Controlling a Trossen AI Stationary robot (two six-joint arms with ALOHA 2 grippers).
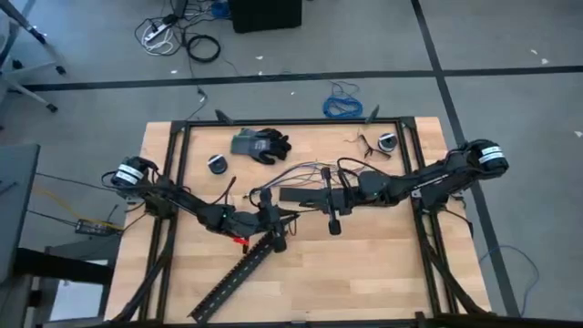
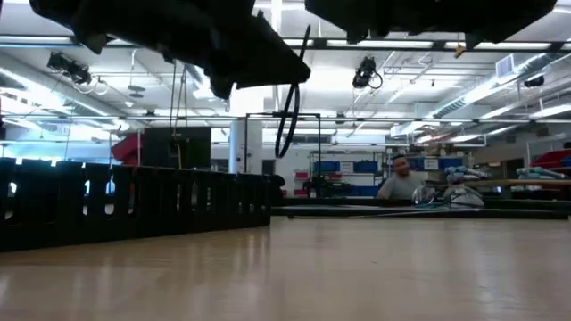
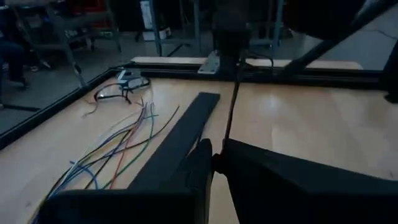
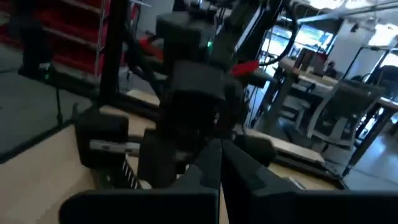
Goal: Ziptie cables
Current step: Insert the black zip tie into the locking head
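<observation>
While cables [image 1: 296,171] lie loose, left gripper [image 3: 214,163] & right gripper [image 4: 219,155] near each other.

- Left arm [image 1: 182,202]: dark, slim links, with a white-and-black round cap at the shoulder end, far back from its gripper.
- Left gripper [image 3: 214,163]: two matte black, wedge-shaped fingers; a small red part sits just behind them in the high view.
- Right arm [image 1: 428,179]: the same dark build, with a white-banded round cap at its far end; thick black cords trail off beside it.
- Right gripper [image 4: 221,152]: black tapered fingers.
</observation>
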